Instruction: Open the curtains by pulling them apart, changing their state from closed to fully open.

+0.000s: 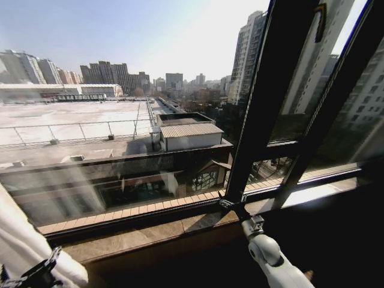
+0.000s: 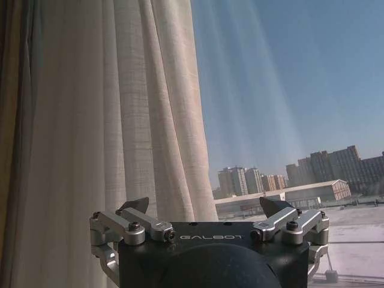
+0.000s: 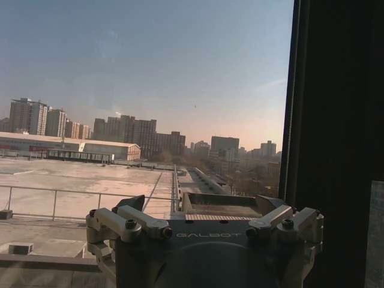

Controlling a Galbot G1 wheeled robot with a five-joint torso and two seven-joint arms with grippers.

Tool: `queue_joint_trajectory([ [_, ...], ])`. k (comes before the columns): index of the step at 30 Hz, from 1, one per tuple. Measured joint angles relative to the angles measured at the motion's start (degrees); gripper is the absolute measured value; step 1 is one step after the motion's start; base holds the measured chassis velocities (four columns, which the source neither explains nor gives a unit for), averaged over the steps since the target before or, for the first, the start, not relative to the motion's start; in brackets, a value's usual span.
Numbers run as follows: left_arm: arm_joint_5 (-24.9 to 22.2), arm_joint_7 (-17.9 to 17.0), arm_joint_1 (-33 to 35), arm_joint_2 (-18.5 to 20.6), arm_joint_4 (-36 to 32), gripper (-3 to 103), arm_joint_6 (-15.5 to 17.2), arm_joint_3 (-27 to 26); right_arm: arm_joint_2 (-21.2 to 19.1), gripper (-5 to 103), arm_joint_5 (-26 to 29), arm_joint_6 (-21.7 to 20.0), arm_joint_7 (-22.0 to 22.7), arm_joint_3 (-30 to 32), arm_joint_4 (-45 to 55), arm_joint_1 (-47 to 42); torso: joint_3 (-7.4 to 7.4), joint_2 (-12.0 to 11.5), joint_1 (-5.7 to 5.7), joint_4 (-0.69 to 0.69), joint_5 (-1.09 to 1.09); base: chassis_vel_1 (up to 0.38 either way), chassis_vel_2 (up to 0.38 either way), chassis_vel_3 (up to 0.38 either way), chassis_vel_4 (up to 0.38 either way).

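A sheer white curtain (image 2: pixel 120 120) with long pleats hangs gathered to one side of the glass, its edge just beyond my left gripper (image 2: pixel 205 207). That gripper is open with nothing between its fingers. In the head view the same curtain (image 1: pixel 24 240) is bunched at the lower left corner, and my left gripper (image 1: pixel 33 275) sits against it. My right gripper (image 3: pixel 201 204) is open and empty, facing the bare window beside a dark frame post (image 3: pixel 336 120). In the head view my right gripper (image 1: pixel 235 207) reaches to the foot of that post (image 1: pixel 264 108) at the sill.
A stone sill (image 1: pixel 150 234) runs below the glass. Black window frame bars (image 1: pixel 336 102) cross the right side. A dark heavy drape (image 2: pixel 9 120) hangs at the outer edge of the sheer curtain. City rooftops lie beyond the pane.
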Motion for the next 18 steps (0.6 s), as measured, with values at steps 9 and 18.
queue_joint_trajectory([
  [9,0.27,11.34,0.97,3.55,0.4,100,-9.54,-1.21,0.0,100,0.0,0.0,0.0,0.0,0.0,0.0,0.0,0.0,0.0,0.0,0.0,0.0,0.0,0.0,0.0],
  [18,-21.04,34.87,2.49,7.41,-0.21,100,-10.37,3.31,0.0,100,0.0,0.0,0.0,0.0,0.0,0.0,0.0,0.0,0.0,0.0,-0.01,0.0,0.0,0.0,0.0],
])
